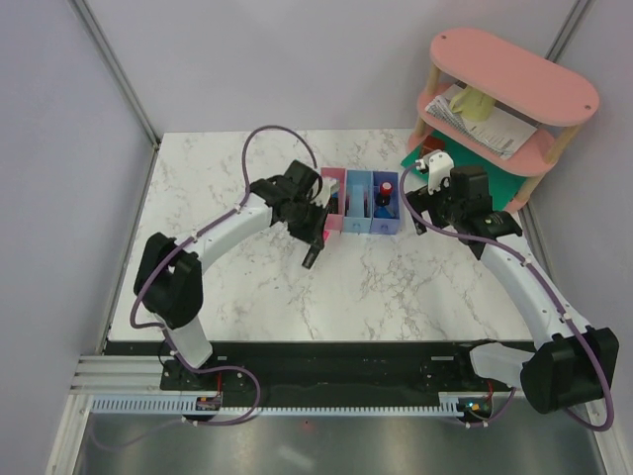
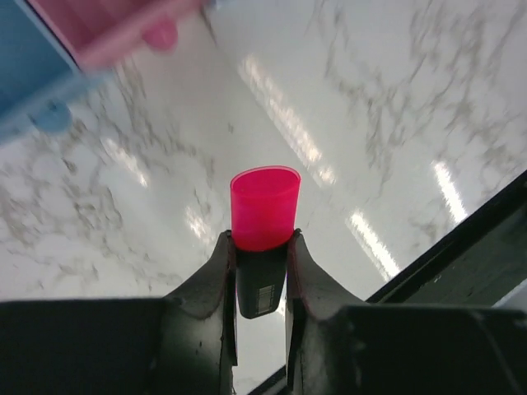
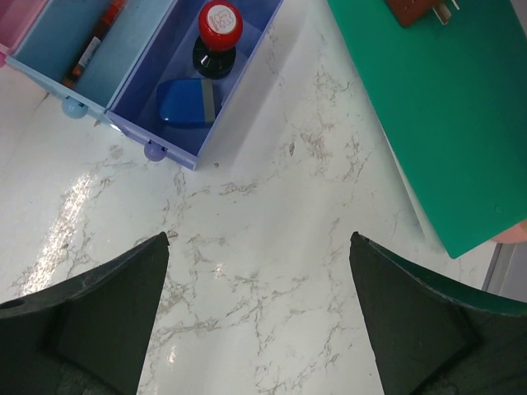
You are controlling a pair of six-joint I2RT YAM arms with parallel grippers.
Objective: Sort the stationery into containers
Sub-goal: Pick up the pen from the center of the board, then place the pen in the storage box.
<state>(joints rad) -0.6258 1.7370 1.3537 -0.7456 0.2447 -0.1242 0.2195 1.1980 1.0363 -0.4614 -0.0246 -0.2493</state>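
Delivery step: left gripper (image 2: 260, 243) clamps the pink-capped highlighter (image 2: 264, 204), right gripper (image 3: 259, 240) spreads wide, empty; next, lift it over the bins (image 1: 359, 226) and release.

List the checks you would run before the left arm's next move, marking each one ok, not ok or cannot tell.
1. Hold: the left gripper pinches the pink-capped highlighter between both fingers: ok.
2. Position: highlighter above a bin: not ok, only the marble table lies beneath it.
3. Room in the pink bin: cannot tell, the arm hides part of it.
4. Other arm: the right gripper is open and empty: ok.
5. Clearance: right gripper apart from the purple-blue bin: ok.
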